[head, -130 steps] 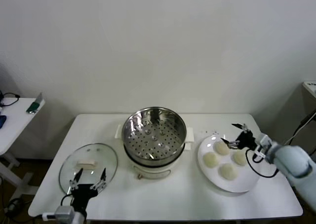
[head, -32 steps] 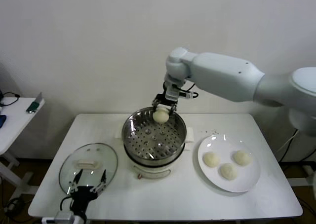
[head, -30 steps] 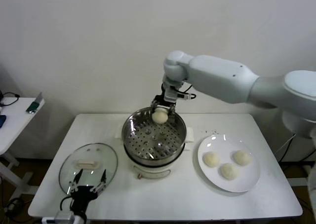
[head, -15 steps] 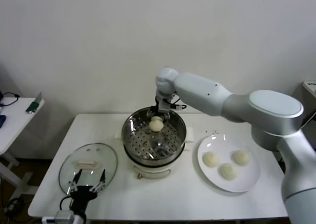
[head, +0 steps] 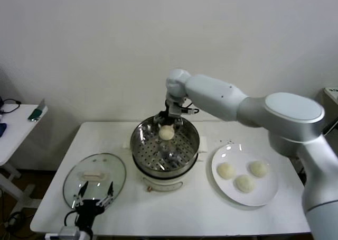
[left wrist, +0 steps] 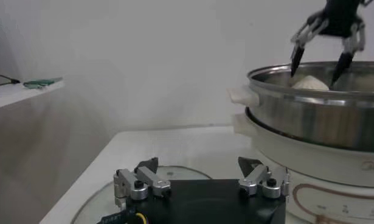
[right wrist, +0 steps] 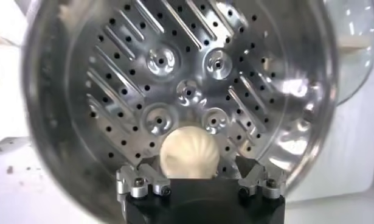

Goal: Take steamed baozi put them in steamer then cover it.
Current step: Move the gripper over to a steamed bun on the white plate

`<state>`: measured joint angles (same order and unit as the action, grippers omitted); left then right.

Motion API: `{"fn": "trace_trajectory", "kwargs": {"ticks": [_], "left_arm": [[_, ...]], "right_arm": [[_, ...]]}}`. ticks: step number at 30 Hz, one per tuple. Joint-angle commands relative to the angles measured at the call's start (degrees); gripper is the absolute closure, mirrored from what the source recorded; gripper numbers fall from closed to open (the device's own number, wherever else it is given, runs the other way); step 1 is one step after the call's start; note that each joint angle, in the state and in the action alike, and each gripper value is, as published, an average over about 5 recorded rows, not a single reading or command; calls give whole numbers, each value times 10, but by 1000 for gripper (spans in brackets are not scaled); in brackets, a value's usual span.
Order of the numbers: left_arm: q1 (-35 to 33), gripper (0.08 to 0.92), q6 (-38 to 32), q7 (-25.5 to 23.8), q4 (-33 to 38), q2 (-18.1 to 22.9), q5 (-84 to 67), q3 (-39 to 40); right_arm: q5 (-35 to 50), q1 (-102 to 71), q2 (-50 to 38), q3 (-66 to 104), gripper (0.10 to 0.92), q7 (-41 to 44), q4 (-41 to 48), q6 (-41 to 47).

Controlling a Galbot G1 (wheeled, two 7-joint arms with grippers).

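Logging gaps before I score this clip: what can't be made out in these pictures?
- Right wrist view: the small cream-white bun in the shiny steel steamer has its near side hidden by the right pincer.
- Left wrist view: the clear glass lid is mostly covered by the left pincer, and the steamer is cut off by the frame edge.
- Head view: the left arm is cut off by the bottom edge.

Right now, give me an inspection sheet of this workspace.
Surface: white table, bearing the things below.
Job's things: steamer at centre, one bun on its tray; three buns on the plate; lid flat on the table, left of the steamer.
Clutter: green-handled tool and a blue item on the side table.
Hands: right hand open over the bun in the steamer; left hand open at the lid's near edge.
Cables: dark cable on the side table.
Surroundings: white wall; side table at far left.
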<state>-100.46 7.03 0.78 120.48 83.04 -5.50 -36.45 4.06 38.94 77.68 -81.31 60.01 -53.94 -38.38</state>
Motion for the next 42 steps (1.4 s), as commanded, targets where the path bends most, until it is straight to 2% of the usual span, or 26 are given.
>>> {"fn": "trace_trajectory", "kwargs": {"ticks": [1, 5, 10, 13, 16, 20, 25, 42], "left_arm": [[0, 177, 2, -1, 2, 1, 2, 0], [2, 177, 3, -1, 3, 1, 1, -2], [5, 177, 3, -1, 1, 1, -1, -3], [8, 177, 3, -1, -3, 3, 0, 0], [9, 177, 3, -1, -5, 6, 1, 3], [8, 177, 2, -1, -5, 6, 2, 3], [4, 177, 1, -1, -5, 6, 2, 1], [-10, 177, -6, 2, -7, 9, 3, -3]], "right_arm": [[410, 236, -159, -235, 202, 63, -137, 192], [416, 262, -247, -323, 203, 39, -193, 316], [408, 260, -339, -398, 202, -38, -309, 441], [405, 224, -375, -395, 203, -110, -367, 519], [395, 161, -397, -356, 203, -156, -389, 566], [355, 68, -402, -284, 203, -190, -378, 597], [305, -35, -379, -202, 203, -200, -324, 616], [270, -167, -301, -82, 203, -204, -205, 620]]}}
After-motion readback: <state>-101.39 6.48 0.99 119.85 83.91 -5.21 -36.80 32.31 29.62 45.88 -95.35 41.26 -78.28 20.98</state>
